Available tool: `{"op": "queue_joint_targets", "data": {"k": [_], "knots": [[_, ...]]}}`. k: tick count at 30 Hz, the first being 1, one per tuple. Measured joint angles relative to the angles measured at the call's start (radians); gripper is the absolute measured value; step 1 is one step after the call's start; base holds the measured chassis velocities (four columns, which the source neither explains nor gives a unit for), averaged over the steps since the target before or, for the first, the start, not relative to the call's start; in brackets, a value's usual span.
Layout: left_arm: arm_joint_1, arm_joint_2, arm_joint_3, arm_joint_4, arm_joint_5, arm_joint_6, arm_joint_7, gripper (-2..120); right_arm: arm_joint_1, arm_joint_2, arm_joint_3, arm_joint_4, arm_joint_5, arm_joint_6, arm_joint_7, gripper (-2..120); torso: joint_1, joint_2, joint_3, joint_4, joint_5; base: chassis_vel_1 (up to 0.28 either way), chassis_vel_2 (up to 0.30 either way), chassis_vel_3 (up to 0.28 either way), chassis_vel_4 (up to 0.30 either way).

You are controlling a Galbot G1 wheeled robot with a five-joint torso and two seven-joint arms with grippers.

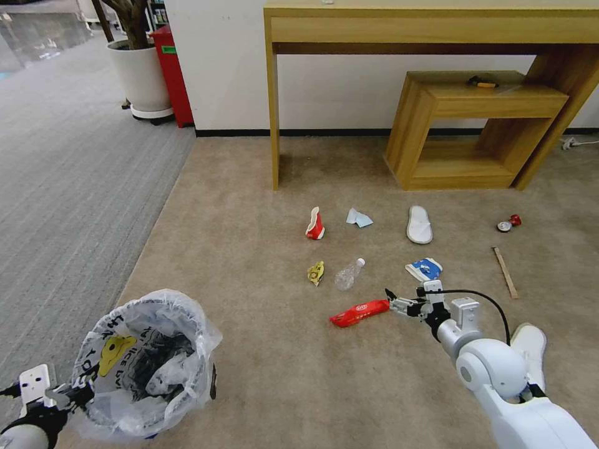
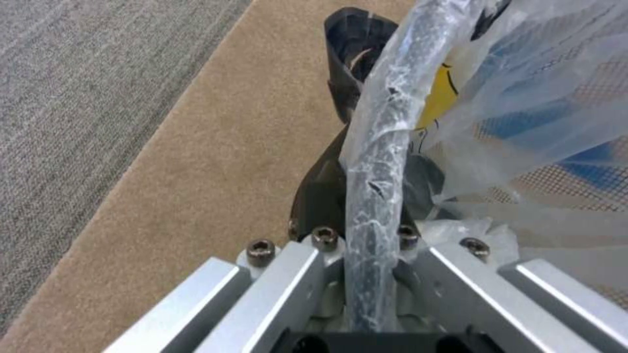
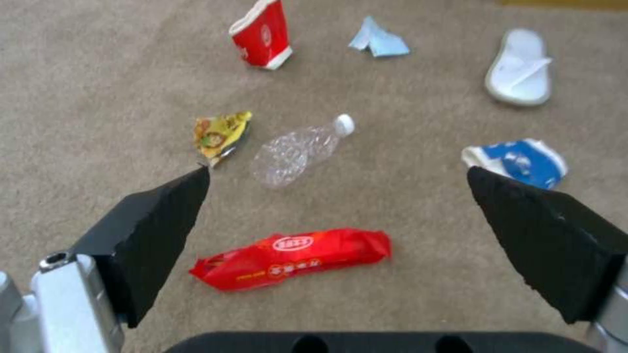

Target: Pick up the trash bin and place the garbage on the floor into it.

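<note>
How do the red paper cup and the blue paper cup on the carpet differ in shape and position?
The red paper cup keeps a tapered cup form with its rim dented; the blue paper cup is crushed nearly flat. The red paper cup lies farther from the robot, near the light blue tissue; the blue paper cup lies just beyond the open right gripper, which hangs over the red snack packet. Both have white rims and lie on the beige carpet.
</note>
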Motion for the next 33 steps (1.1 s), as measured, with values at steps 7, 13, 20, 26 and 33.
{"op": "queue_joint_targets", "data": {"k": [7,13,20,26,33], "knots": [[0.006,0.002,-0.006,-0.002,0.000,0.000,0.007,0,0.016,0.035,-0.012,-0.037,-0.003,-0.006,0.001,100,0.000,0.000,0.000,0.0000,0.0001,-0.028,0.021,0.031,-0.021],[0.006,-0.004,0.000,-0.005,0.006,0.000,0.010,0,0.027,0.039,-0.014,-0.063,0.000,-0.002,0.002,100,0.000,0.000,0.000,-0.0001,-0.0001,-0.052,0.056,0.051,-0.050],[0.008,-0.008,0.001,-0.009,0.008,0.000,0.011,0,0.032,0.065,-0.023,-0.090,0.001,0.003,0.005,100,0.000,0.000,0.000,-0.0001,-0.0001,-0.087,0.086,0.084,-0.089],[0.009,-0.013,0.006,-0.013,0.011,0.000,0.012,0,0.057,0.101,-0.037,-0.161,0.015,-0.020,0.012,100,0.000,0.000,0.000,-0.0002,-0.0002,-0.123,0.126,0.116,-0.123],[0.017,-0.024,0.012,-0.023,0.018,0.000,0.012,0,0.128,0.188,-0.104,-0.366,0.123,-0.005,0.176,100,0.000,0.000,0.000,0.0000,0.0006,-0.046,0.046,0.048,-0.041]]}}
